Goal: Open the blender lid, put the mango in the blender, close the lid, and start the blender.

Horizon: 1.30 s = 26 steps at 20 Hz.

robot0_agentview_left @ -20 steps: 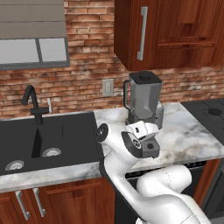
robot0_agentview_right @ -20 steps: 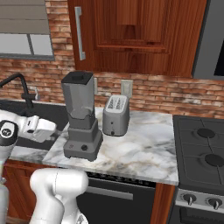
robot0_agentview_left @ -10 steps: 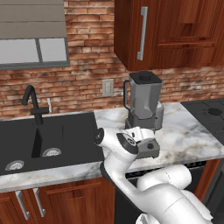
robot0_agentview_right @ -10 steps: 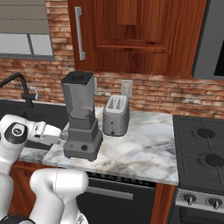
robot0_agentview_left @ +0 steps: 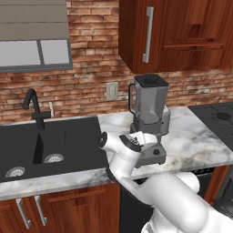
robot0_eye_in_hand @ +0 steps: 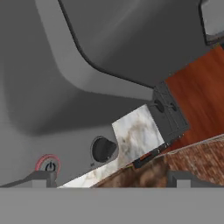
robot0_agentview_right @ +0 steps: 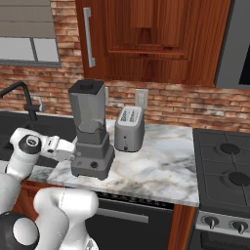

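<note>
The blender (robot0_agentview_left: pixel 150 104) stands on the marble counter (robot0_agentview_left: pixel 200 136), with its jar on the dark-grey base (robot0_agentview_right: pixel 92 163). The blender lid (robot0_agentview_left: pixel 150 81) sits shut on the jar's rim, seen too as the blender lid (robot0_agentview_right: pixel 87 86). The mango is out of view. My gripper (robot0_agentview_left: pixel 146 142) is low at the base's front left, also seen as the gripper (robot0_agentview_right: pixel 74 154). In the hand view the gripper (robot0_eye_in_hand: pixel 111 178) is open, fingertips (robot0_eye_in_hand: pixel 41 177) wide apart. The base's front face is very close, with the red button (robot0_eye_in_hand: pixel 48 166) beside one fingertip and the black knob (robot0_eye_in_hand: pixel 103 149) further along.
A silver toaster (robot0_agentview_right: pixel 129 128) stands just right of the blender. The black sink (robot0_agentview_left: pixel 45 143) with its faucet (robot0_agentview_left: pixel 34 107) lies to the left. A stovetop (robot0_agentview_right: pixel 227 168) borders the counter on the right. Wooden cabinets (robot0_agentview_right: pixel 146 39) hang above.
The hand has moved in toward the blender's base and now sits right against its front. The fingers stay wide apart. The blender has not moved.
</note>
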Tool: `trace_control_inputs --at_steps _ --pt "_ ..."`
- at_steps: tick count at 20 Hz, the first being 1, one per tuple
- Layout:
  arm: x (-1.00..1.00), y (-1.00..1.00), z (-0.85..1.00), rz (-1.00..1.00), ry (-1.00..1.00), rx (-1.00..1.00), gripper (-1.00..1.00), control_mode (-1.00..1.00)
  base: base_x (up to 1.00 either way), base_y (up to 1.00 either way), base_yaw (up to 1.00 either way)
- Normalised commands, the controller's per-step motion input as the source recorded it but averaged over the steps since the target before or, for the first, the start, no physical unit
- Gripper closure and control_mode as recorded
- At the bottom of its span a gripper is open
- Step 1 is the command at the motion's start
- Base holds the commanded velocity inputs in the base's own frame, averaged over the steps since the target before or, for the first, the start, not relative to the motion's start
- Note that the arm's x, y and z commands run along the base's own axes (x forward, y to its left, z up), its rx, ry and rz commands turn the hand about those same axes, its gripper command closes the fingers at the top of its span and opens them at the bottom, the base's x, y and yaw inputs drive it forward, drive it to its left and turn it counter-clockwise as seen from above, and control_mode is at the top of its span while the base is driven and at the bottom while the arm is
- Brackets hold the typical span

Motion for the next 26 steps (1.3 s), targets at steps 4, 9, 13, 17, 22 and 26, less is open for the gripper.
trace_control_inputs --at_steps 4,9,13,17,22,26 --pt "0.31 -0.12 -0.31 0.00 0.00 0.00 -1.00 -1.00 0.00 0.00 0.00" --pt "0.09 -0.18 -0.26 0.00 0.00 0.00 -1.00 -1.00 0.00 0.00 0.00" --pt "0.00 -0.16 -0.18 0.00 0.00 0.00 -1.00 -1.00 0.00 0.00 0.00" --pt "0.00 -0.08 -0.16 0.00 0.00 0.00 -1.00 -1.00 0.00 0.00 0.00" --pt "-0.14 -0.01 -0.21 0.00 0.00 0.00 -1.00 -1.00 0.00 0.00 0.00" --pt "-0.30 0.00 -0.23 0.00 0.00 0.00 -1.00 -1.00 0.00 0.00 0.00"
